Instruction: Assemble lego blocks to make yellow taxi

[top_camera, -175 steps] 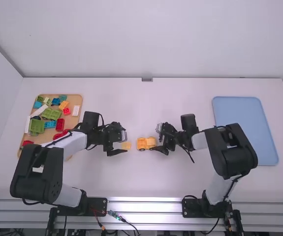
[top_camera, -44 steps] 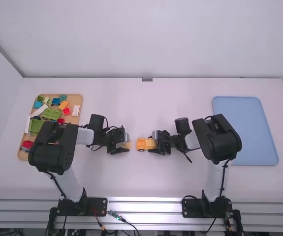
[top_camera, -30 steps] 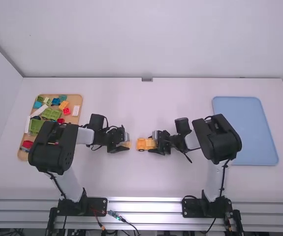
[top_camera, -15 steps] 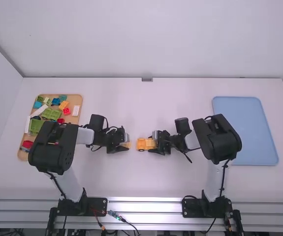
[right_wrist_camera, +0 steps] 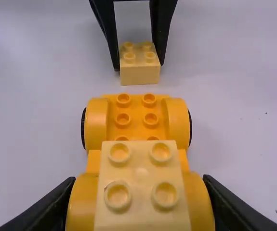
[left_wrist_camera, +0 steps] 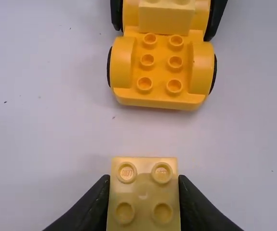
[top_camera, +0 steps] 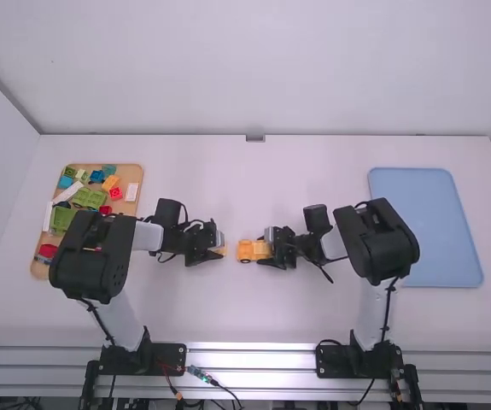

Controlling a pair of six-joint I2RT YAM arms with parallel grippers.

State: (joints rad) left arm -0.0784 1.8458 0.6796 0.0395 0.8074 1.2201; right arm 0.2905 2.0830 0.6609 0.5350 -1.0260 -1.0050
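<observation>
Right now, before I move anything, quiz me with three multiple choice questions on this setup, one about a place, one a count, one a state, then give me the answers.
1. Where is the flat light-blue tray from the orange wheeled plastic base?
A) To its left
B) To its right
C) Underneath it

2. How many studs top the pale yellow block in the left pincer?
A) Two
B) Six
C) Four

3. How is the right pincer?
A) Shut on the base
B) Open above the tray
C) Shut on a green brick

1 B: the high view shows it there.
2 C: two rows of two show.
3 A: its fingers press both sides.
</observation>
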